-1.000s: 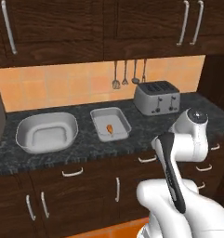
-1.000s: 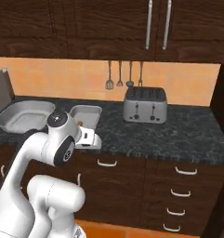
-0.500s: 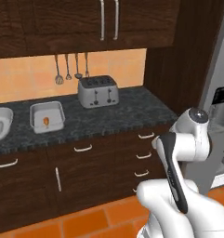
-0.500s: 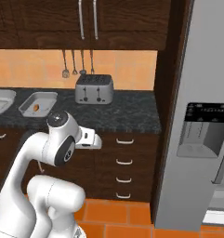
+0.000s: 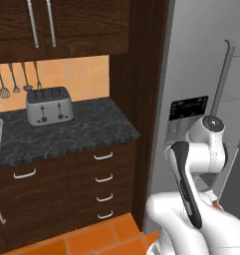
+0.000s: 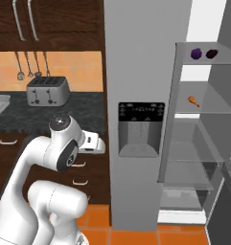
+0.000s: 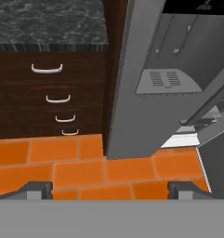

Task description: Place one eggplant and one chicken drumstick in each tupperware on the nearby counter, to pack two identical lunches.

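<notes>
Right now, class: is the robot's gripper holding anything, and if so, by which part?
Nothing is held. In the hand view the gripper is open, its fingertips wide apart with just orange floor tiles between them.

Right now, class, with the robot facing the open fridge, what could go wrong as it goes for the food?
1. The two eggplants sit on the top shelf, high above the gripper; a long reach may knock one off.
2. The chicken drumstick is small and tapered, so it may slip.
3. The open fridge door could obstruct the arm.
</notes>
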Motion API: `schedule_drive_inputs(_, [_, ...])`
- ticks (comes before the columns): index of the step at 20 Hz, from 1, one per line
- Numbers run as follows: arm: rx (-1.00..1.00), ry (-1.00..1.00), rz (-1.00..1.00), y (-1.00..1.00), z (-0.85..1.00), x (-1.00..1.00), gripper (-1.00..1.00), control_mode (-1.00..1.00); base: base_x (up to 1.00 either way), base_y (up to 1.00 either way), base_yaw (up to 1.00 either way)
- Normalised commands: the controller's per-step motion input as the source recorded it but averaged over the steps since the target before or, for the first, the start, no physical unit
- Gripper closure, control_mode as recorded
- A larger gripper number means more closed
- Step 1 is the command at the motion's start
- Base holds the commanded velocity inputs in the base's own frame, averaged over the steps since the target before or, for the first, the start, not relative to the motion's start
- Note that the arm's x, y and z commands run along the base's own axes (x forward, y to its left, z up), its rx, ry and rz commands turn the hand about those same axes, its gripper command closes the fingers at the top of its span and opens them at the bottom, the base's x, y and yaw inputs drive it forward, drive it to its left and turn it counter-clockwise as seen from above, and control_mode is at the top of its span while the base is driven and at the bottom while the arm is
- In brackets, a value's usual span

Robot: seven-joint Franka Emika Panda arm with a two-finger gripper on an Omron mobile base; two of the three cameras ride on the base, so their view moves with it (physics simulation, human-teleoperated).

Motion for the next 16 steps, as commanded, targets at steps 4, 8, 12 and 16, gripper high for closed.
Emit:
schedule_drive_inputs(4, [0.00,0.00,0.00,0.00,0.00,0.00,-1.00,1.00,0.18,-0.51,0.02])
schedule_drive_inputs(8, [0.00,0.00,0.00,0.00,0.00,0.00,-1.00,1.00,0.00,-0.36,0.01])
schedule_drive_inputs(12, [0.00,0.00,0.00,0.00,0.00,0.00,-1.00,1.00,0.00,-0.36,0.00])
schedule_drive_inputs(16, [0.00,0.00,0.00,0.00,0.00,0.00,-1.00,1.00,0.00,-0.46,0.00])
